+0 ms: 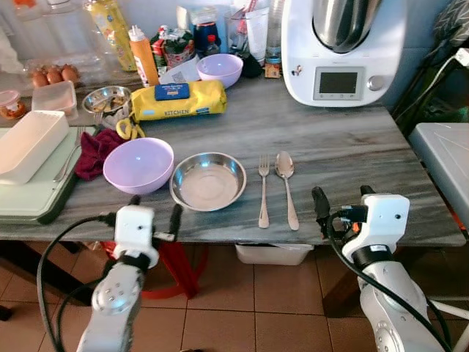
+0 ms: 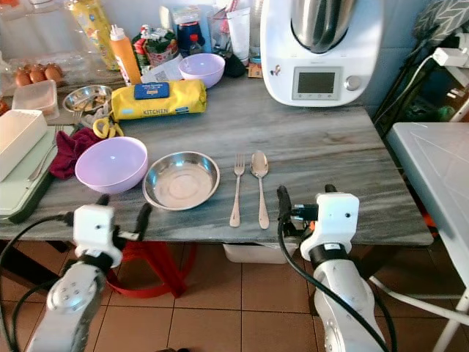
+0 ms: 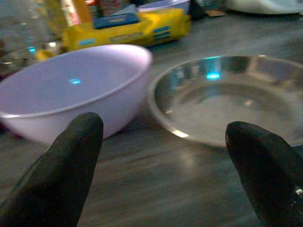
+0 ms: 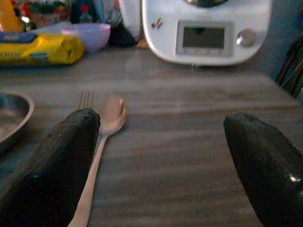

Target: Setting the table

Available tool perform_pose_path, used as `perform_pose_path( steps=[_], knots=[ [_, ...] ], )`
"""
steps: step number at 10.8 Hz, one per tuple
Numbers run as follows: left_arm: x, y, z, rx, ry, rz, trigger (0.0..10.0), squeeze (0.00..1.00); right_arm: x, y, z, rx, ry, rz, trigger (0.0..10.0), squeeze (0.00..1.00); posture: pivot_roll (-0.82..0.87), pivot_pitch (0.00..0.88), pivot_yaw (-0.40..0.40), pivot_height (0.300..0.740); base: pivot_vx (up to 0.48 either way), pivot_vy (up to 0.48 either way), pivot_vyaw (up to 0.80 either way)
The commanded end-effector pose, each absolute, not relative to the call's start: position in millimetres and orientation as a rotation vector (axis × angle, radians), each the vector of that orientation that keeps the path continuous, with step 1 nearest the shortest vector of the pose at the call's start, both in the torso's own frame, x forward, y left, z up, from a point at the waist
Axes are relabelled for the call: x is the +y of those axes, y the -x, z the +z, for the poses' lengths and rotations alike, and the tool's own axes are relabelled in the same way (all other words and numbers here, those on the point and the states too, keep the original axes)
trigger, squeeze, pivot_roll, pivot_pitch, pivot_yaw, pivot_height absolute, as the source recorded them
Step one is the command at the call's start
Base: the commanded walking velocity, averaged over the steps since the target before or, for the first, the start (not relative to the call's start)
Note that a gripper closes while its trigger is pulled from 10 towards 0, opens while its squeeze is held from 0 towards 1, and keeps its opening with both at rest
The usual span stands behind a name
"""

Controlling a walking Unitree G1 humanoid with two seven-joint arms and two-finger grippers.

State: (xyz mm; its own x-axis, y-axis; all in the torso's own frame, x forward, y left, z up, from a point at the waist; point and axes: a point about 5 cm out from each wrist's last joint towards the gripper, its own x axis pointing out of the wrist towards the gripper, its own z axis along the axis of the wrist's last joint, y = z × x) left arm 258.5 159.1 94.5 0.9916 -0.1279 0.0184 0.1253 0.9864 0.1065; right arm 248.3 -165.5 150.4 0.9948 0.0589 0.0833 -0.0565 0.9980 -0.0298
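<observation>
Grey table [image 1: 352, 147], spoon [image 4: 102, 142] left of right gripper's [image 4: 161, 161] spread jaws

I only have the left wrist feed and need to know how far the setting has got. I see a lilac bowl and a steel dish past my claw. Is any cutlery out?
Observer: Yes. A fork and a spoon lie side by side just right of the steel dish.
Operator: Where is the right claw?
Observer: The right claw hangs open at the table's near edge, right of the spoon and touching nothing.
Operator: Any other bowl around?
Observer: A second lilac bowl sits at the back, beside the white kitchen machine.
</observation>
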Motion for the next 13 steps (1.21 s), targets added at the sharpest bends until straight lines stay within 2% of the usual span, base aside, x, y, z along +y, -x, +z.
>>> perform_pose_path(
  steps=[1, 4, 7, 9, 13],
  knots=[
    [156.1, -259.1, 91.8, -0.01, -0.116, -0.137, 10.0, 0.0, -168.9, -251.7, 151.6, -0.092, 0.034, 0.04, 10.0, 0.0, -0.12, 0.081, 0.064, 0.74, 0.0, 0.0, 0.0],
    [152.4, -264.5, 92.5, -0.013, -0.11, -0.147, 10.0, 0.0, -167.4, -259.0, 157.1, -0.105, 0.045, 0.041, 10.0, 0.0, -0.13, 0.056, 0.052, 0.74, 0.0, 0.0, 0.0],
    [164.6, -273.3, 92.9, -0.012, -0.118, -0.075, 10.0, 0.0, -165.3, -270.7, 142.6, -0.063, 0.012, 0.034, 10.0, 0.0, -0.08, 0.005, 0.033, 0.74, 0.0, 0.0, 0.0],
    [155.0, -275.6, 91.5, -0.017, -0.115, -0.099, 10.0, 0.0, -168.3, -273.2, 140.1, -0.063, 0.019, 0.029, 10.0, 0.0, -0.09, 0.001, 0.04, 0.74, 0.0, 0.0, 0.0],
    [145.1, -285.6, 95.4, -0.027, -0.104, -0.146, 10.0, 0.0, -172.0, -277.4, 136.3, -0.058, -0.001, -0.023, 10.0, 0.0, -0.11, 0.0, 0.048, 0.74, -0.259, 0.0, 0.0]
  ],
)
